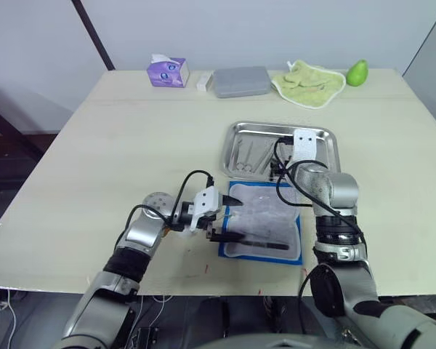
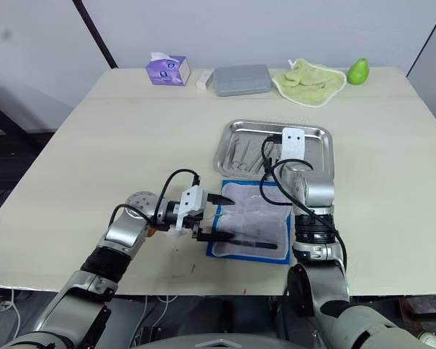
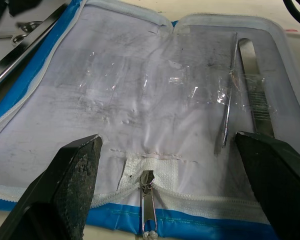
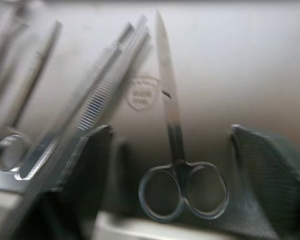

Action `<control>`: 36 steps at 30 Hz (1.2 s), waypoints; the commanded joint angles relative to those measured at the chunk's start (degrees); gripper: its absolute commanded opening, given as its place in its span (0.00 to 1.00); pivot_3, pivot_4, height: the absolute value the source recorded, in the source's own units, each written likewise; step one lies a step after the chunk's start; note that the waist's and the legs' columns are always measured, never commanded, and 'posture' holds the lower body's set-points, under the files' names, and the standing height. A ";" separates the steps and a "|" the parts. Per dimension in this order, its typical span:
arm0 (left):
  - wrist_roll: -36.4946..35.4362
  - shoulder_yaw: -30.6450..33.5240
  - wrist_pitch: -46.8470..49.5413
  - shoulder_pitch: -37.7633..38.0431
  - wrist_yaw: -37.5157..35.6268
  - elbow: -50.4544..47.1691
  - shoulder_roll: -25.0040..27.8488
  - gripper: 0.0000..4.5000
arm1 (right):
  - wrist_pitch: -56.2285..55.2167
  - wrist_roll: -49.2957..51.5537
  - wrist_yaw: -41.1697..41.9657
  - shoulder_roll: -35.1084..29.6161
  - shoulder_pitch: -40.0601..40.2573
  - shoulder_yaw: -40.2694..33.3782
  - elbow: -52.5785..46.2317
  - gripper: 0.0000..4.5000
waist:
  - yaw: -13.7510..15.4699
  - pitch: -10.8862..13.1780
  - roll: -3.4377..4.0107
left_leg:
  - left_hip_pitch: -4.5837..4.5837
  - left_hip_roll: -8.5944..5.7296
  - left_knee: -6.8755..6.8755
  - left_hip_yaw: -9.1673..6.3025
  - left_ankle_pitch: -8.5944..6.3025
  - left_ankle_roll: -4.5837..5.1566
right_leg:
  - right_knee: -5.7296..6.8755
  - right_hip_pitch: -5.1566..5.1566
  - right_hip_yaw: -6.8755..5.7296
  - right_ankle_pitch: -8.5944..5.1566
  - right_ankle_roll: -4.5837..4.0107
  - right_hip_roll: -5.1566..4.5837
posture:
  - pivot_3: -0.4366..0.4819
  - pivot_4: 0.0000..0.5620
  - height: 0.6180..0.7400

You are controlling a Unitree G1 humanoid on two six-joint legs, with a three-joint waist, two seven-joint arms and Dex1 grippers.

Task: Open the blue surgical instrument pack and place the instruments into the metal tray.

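The blue surgical instrument pack (image 1: 265,218) lies unfolded near the table's front edge, white lining (image 3: 140,100) up. Two thin steel instruments (image 3: 229,100) sit under its clear pocket. My left gripper (image 1: 229,218) is at the pack's left edge by the zipper pull (image 3: 147,210). It is open, with its black fingers (image 3: 65,185) spread over the lining and holding nothing. The metal tray (image 1: 327,134) stands just behind the pack with several instruments (image 1: 251,154) in it. My right gripper (image 4: 170,135) hovers open low over the tray's near side. Ring-handled scissors (image 4: 177,185) lie flat on the tray floor between its fingers.
Along the far edge stand a purple tissue box (image 1: 167,72), a small white item (image 1: 203,81), a grey flat box (image 1: 240,81), a green cloth (image 1: 309,81) and a green fruit (image 1: 357,72). Bare tabletop stretches to the left of the pack and tray.
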 commanded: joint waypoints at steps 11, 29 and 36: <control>-0.08 -0.86 1.06 4.05 -1.12 4.23 -0.13 1.00 | -19.60 20.06 42.31 -22.23 22.06 7.15 -31.40 0.92 | -0.11 0.16 -0.16 | -0.05 -0.06 -0.38 0.00 0.00 0.00 | -0.50 0.05 0.07 0.01 0.04 0.06 | 0.48 0.27 1.00; 1.03 -1.14 -4.09 0.86 -6.92 11.13 1.67 1.00 | -37.31 27.45 79.59 -56.12 54.79 -21.00 -32.32 0.92 | 0.18 0.52 -0.59 | 0.22 0.02 -0.47 0.20 0.00 0.00 | -0.47 0.12 0.28 0.00 0.02 0.30 | 0.48 0.27 1.00; 1.28 -1.31 -5.19 -0.26 -7.77 12.98 1.45 1.00 | -38.31 28.87 83.22 -58.00 62.66 -30.13 -32.76 0.92 | -0.19 0.59 -0.70 | 0.40 0.05 -0.47 0.27 -0.01 0.00 | -0.47 0.42 0.53 -0.14 0.26 0.42 | 0.48 0.27 1.00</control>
